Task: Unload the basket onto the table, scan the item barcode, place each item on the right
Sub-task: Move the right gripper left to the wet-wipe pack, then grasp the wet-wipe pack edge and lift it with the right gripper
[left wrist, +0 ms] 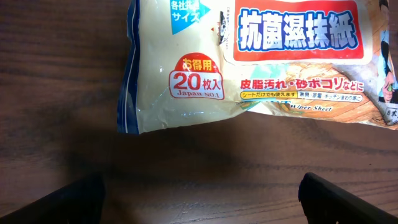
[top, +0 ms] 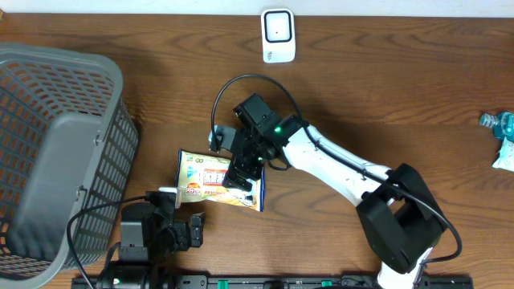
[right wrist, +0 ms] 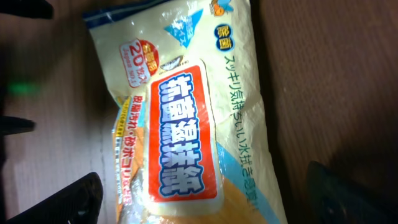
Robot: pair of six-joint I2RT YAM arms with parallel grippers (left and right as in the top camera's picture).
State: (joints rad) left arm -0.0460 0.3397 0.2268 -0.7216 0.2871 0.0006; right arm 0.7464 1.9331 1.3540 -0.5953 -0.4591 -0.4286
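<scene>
Pre-grasp on wipes pack (top: 205,172), tabletop's near edge.
Left pincer (left wrist: 202,202) and right pincer (top: 241,175) wide, empty; next I close right, lift toward scanner (top: 278,35).

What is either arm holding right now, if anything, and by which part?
Nothing is held. The right gripper is open above the wipes packet, which lies flat on the table. The left gripper is open just short of the packet's edge.

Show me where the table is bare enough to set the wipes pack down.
Widest bare wood: right of the right arm, out to the blue packet at the table edge. There is also a strip between the basket and the scanner. Crowded: front centre, where the wipes pack, the right arm and the left arm bunch together.
</scene>
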